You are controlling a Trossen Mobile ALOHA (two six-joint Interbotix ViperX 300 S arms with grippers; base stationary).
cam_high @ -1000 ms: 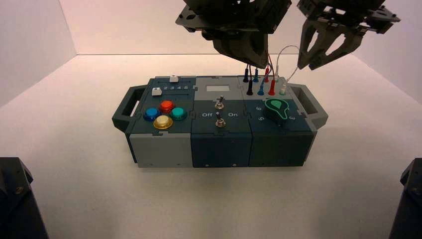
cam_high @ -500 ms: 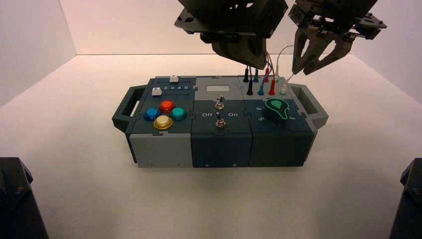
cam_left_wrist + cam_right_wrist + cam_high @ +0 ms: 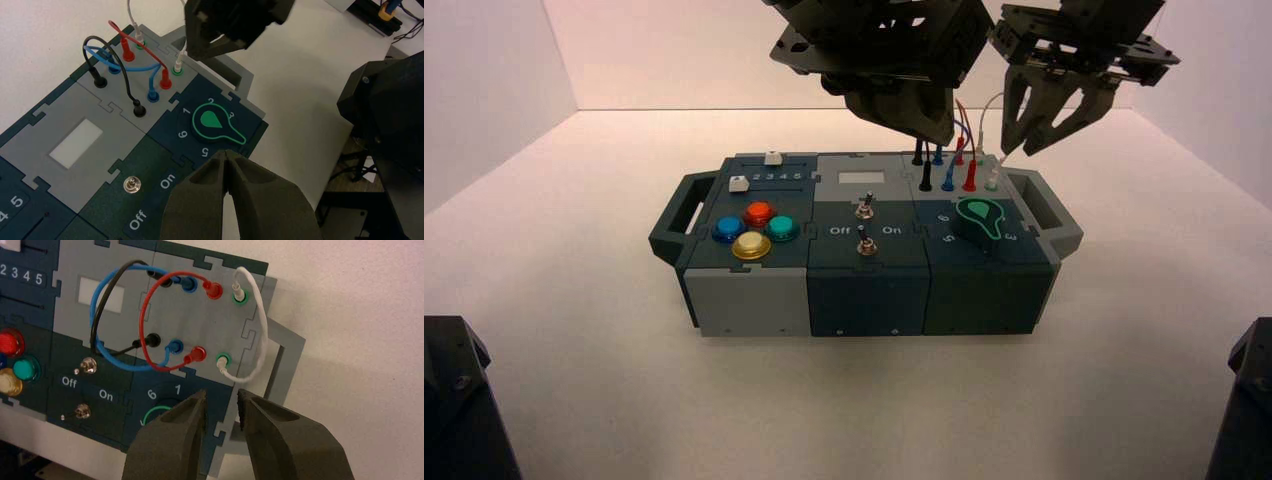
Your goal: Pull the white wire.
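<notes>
The white wire (image 3: 261,337) arches between two green-ringed sockets at the back right corner of the box (image 3: 754,300), beside the red, blue and black wires. Both its whitish plugs sit in their sockets. It also shows in the high view (image 3: 991,102) and the left wrist view (image 3: 131,17). My right gripper (image 3: 1019,148) is open and hangs just above the wire's near plug (image 3: 221,365). Its fingertips (image 3: 199,402) are a little short of the loop and touch nothing. My left gripper (image 3: 936,128) is shut and empty, hovering over the box's right part near the green knob (image 3: 212,122).
The red wire (image 3: 150,315), blue wire (image 3: 97,340) and black wire (image 3: 102,300) loop close beside the white one. Two toggle switches (image 3: 864,225) stand mid-box and coloured buttons (image 3: 754,228) at its left. The box's right handle (image 3: 1049,210) lies under my right gripper.
My right gripper has moved left and down, closer over the white wire's near plug, still open. My left arm has shifted slightly left. The wires have not moved.
</notes>
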